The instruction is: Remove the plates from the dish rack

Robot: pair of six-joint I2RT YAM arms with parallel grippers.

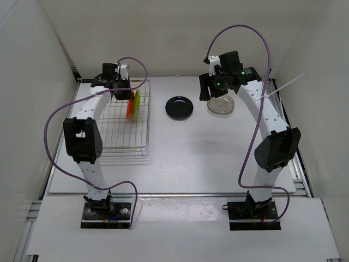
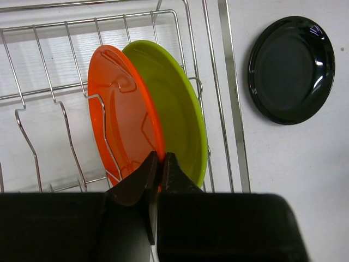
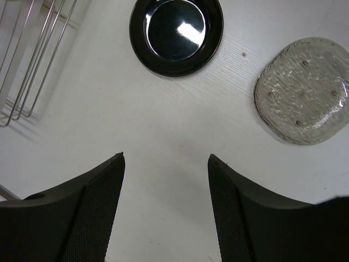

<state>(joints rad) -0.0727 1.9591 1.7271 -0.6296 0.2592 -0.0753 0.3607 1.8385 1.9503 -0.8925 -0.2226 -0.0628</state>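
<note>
From above, the left claw (image 1: 126,97) reaches down into the rack (image 1: 122,143) at its far right corner, where the orange plate (image 1: 130,107) and green plate (image 1: 137,100) stand on edge, side by side. The black plate (image 1: 179,107) and clear plate (image 1: 221,106) lie flat on the counter (image 1: 196,158), outside the rack. The right claw (image 1: 217,94) hangs over the clear plate.

The left wrist view shows the fingers pressed almost together on the near rim of the orange plate (image 2: 122,109), with the green one (image 2: 177,109) just behind it. The fingers hide the contact itself, so how deep the bite goes I cannot tell. A rack wire (image 2: 103,136) crosses the orange face.

The right wrist view shows the right claw (image 3: 166,180) spread wide and holding nothing. It sits above bare counter, near the clear plate (image 3: 302,90) and black plate (image 3: 175,30).

The step in hand looks like drawing the orange plate out. To do it well:
- Lift straight up along the plate's own plane, so it slides free of the divider wires (a sideways pull would likely snag).
- Keep the pinch firm, since a thin rim grip lets the plate swing.
- Watch the green plate, which may tip once its neighbour leaves.
- Clear the rack's side rail before swinging right.
- Set the plate down flat in open counter short of the black plate.
</note>
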